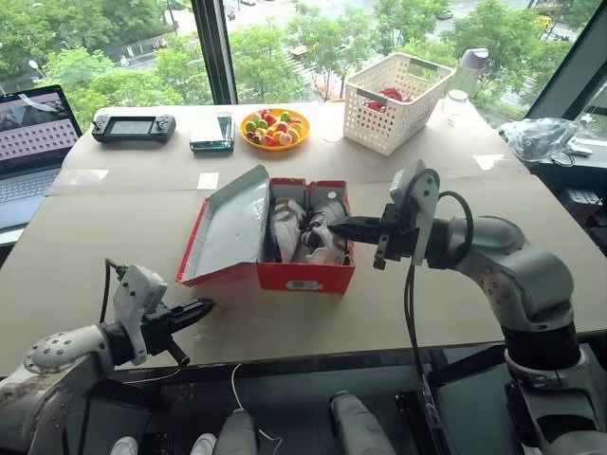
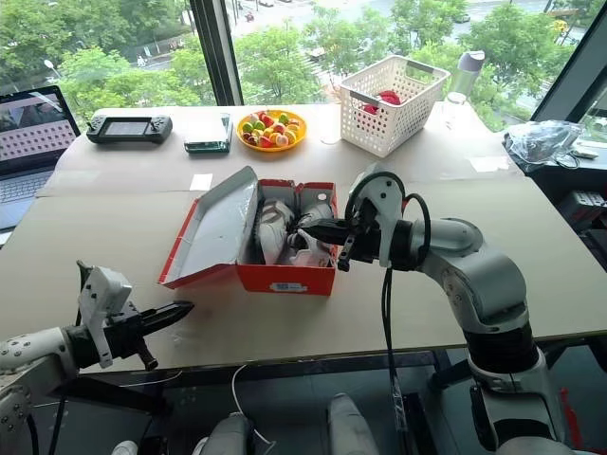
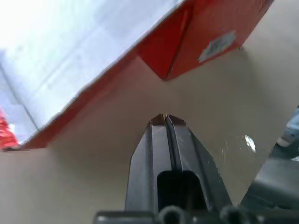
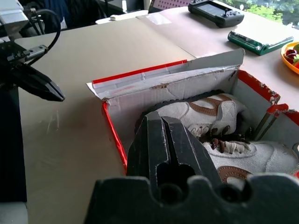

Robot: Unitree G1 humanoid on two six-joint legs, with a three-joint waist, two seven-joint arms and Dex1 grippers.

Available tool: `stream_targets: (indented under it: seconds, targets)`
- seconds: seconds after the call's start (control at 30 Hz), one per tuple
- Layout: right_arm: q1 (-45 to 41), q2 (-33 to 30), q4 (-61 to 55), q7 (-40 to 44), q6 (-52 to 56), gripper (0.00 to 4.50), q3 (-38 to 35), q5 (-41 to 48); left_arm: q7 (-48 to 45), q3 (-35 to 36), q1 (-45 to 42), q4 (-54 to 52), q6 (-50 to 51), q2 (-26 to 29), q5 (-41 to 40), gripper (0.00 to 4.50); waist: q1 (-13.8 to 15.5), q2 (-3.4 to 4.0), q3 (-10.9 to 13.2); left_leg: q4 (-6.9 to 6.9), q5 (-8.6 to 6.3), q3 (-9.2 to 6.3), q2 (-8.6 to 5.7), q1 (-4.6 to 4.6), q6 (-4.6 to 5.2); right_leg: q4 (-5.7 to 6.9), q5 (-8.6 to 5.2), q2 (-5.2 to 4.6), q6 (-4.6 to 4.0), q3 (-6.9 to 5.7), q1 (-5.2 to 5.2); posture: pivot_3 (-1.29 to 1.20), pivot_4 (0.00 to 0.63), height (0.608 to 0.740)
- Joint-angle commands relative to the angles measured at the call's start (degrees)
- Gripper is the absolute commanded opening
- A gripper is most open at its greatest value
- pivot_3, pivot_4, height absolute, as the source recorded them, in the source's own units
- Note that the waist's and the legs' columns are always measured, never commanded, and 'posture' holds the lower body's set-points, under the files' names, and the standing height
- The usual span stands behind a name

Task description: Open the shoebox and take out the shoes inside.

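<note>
Nearest, left gripper pressed shut on nothing, hovering over bare table just short of the shoebox. Farther in, right gripper likewise closed and empty, tips above the shoes lying inside the open box (lid flung leftward). Contact with the shoes hard to judge.
</note>
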Motion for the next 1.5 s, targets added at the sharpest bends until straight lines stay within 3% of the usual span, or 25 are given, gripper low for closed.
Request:
stream_targets:
  seconds: [0.03, 0.2, 0.37, 0.53, 0.77, 1.07, 1.37, 1.5]
  targets:
    - [-2.6, -1.3, 0.8, 1.4, -0.9, 0.0, 0.7, -0.8, -1.9, 5.1, -9.3, 2.0, 2.8, 6.5, -7.5, 0.03, 0.2, -0.06, 0.0, 0.09, 0.0, 0.0, 0.0, 0.02, 0.0, -0.01, 0.07, 0.0, 0.0, 0.0, 0.02, 0.0, 0.15, 0.693]
    - [-7.9, 0.0, 8.0, 0.7, -1.3, 0.0, 4.1, -4.2, -12.5, -1.6, -21.4, 14.6, -1.0, 15.2, -4.4, 0.03, -0.5, -0.12, 0.0, 0.15, 0.02, 0.02, -0.02, 0.13, -0.02, -0.07, 0.17, 0.0, -0.07, 0.02, 0.07, 0.0, 0.15, 0.693]
    - [-10.7, 0.3, 14.1, 1.6, -3.3, 0.0, 7.4, -8.8, -23.9, -14.1, -34.7, 29.8, -10.1, 18.4, 4.8, 0.03, -0.6, -0.12, 0.0, 0.05, 0.02, 0.03, -0.02, 0.05, -0.01, -0.08, 0.12, 0.02, -0.06, 0.01, 0.01, 0.0, 0.15, 0.693]
    - [-11.8, 0.8, 17.8, 0.9, -4.7, 1.46, 10.0, -13.2, -32.0, -25.0, -49.1, 51.4, -21.0, 13.1, 15.8, 0.0, -0.1, -0.11, 0.1, -0.2, 0.01, -0.01, -0.02, -0.11, -0.01, -0.04, 0.09, 0.02, 0.29, -0.08, -0.09, 0.0, 0.15, 0.693]
    - [-16.6, 1.3, 20.8, -0.7, -7.4, 3.81, 18.2, -24.6, -35.7, -27.0, -51.8, 58.0, -26.1, 8.5, 19.8, 0.0, -0.2, -0.1, 0.1, -0.3, -0.01, -0.03, -0.01, -0.17, 0.02, 0.03, 0.09, 0.0, 0.18, -0.13, -0.18, 0.0, 0.15, 0.693]
    - [-17.5, 6.1, 27.5, -3.3, -5.2, 3.81, 25.6, -34.3, -36.8, -27.0, -54.0, 59.6, -26.7, 5.8, 22.2, 0.0, 0.2, -0.11, 0.1, -0.05, -0.01, -0.07, -0.01, -0.07, 0.01, 0.15, 0.04, 0.0, 0.4, -0.15, -0.02, 0.0, 0.15, 0.693]
    - [-22.6, 8.7, 23.5, -3.0, 6.6, 3.81, 16.7, -29.5, -36.6, -26.3, -53.1, 58.4, -26.4, 4.7, 22.8, 0.0, 1.2, -0.1, 0.1, 0.09, 0.02, -0.1, -0.02, -0.09, 0.01, 0.22, 0.16, 0.0, 0.42, -0.15, -0.01, 0.0, 0.15, 0.693]
    - [-22.3, 6.4, 19.4, -1.3, 10.1, 3.81, 16.9, -29.1, -36.1, -26.3, -52.7, 57.9, -26.4, 4.5, 22.9, 0.0, 1.1, -0.1, 0.1, 0.08, 0.02, -0.13, -0.02, -0.14, 0.01, 0.2, 0.15, 0.0, 0.42, -0.18, -0.01, 0.0, 0.15, 0.693]
